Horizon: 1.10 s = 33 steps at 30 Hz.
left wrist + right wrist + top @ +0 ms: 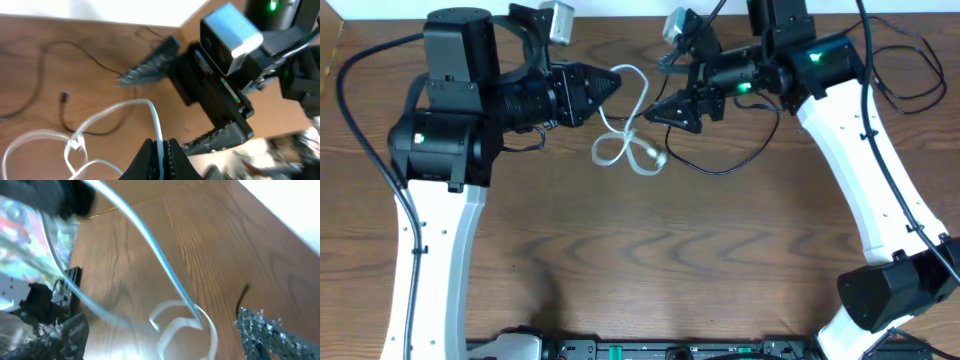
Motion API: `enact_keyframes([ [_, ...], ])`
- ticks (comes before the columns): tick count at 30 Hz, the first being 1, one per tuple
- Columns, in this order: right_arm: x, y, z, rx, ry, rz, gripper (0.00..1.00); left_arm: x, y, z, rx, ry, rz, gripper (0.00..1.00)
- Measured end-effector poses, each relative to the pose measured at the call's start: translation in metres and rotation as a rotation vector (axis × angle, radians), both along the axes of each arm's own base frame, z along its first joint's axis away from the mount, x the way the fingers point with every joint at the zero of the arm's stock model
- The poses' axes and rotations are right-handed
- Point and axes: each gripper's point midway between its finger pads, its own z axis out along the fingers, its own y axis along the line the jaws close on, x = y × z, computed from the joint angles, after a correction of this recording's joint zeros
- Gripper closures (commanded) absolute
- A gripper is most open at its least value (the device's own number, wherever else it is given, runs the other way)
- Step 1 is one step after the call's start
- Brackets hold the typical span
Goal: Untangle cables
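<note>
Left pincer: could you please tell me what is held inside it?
Inside the left pincer, a strand of the white cable is clamped; the pinched stretch itself is covered.

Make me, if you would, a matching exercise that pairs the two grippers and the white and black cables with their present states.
Things:
1. left gripper
2. right gripper
3. white cable
4. black cable

States:
A. open wide
B. lies flat in one thin curve on the table
C. shut on a cord
D. one strand held up, the rest hanging in loops in the air

Pairs: 1-C; 2-A; 3-D; 4-B
</note>
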Motion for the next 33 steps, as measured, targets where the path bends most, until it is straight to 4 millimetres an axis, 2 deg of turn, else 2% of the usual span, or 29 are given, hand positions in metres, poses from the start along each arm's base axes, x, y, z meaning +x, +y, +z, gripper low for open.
enact_keyframes([
  [4,-0.004,0.01,0.006,0.021,-0.076,0.049,0.2,-0.004,-0.011,-0.014,-0.033,0.083,-0.075,0.92],
  [10,-0.004,0.012,0.007,0.024,-0.118,0.066,0.37,-0.004,-0.028,-0.035,-0.046,0.175,-0.137,0.93],
  [17,-0.006,0.012,0.007,0.026,-0.121,0.077,0.53,-0.001,-0.032,-0.036,-0.039,0.161,-0.141,0.93],
  [26,-0.011,0.013,0.005,0.033,-0.102,0.099,0.92,0.005,-0.029,-0.037,-0.02,0.142,-0.118,0.93],
  [29,-0.011,0.012,0.003,0.028,-0.101,0.095,0.99,0.006,-0.029,-0.037,-0.016,0.139,-0.113,0.92],
  [33,-0.004,0.012,0.003,0.022,-0.128,0.078,0.99,-0.006,-0.038,-0.038,-0.032,0.173,-0.158,0.92],
])
